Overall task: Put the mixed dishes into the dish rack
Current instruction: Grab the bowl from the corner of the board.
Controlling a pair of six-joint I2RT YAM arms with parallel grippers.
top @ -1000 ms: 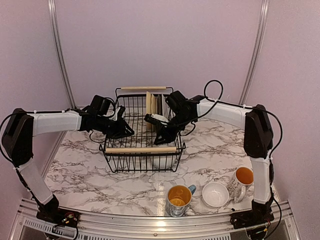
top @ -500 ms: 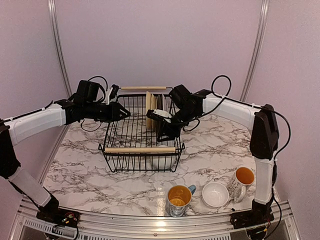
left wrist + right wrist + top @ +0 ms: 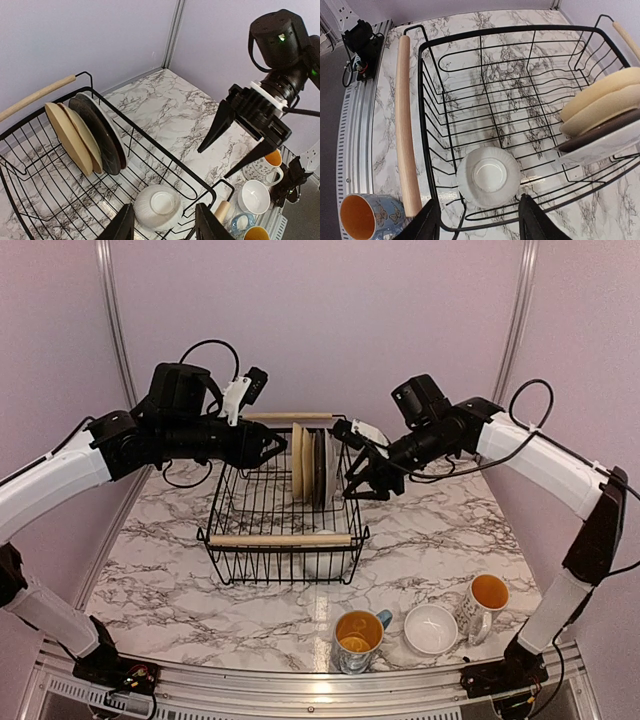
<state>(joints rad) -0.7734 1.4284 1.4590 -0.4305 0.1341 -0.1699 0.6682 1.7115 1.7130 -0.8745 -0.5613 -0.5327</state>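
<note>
The black wire dish rack (image 3: 280, 539) stands mid-table with several plates (image 3: 312, 465) upright in its far slots. A white bowl (image 3: 489, 176) lies upside down on the rack floor near the front handle, also in the left wrist view (image 3: 155, 205). My left gripper (image 3: 272, 447) hovers open and empty above the rack's left side (image 3: 165, 230). Above the rack's right edge hangs my right gripper (image 3: 365, 490), open and empty (image 3: 481, 225). On the table in front sit two yellow-lined mugs (image 3: 358, 635) (image 3: 487, 600) and a second white bowl (image 3: 431, 628).
The rack's two wooden handles run along its front (image 3: 405, 125) and back (image 3: 37, 97). The plates (image 3: 87, 135) lean together at the far end. The table's metal front rail (image 3: 300, 680) lies just in front of the mugs. Walls close in on both sides.
Both arms have risen out of the rack, the left up and back, the right up and to the right. Both pairs of jaws have spread wider. The bowl stays in the rack.
</note>
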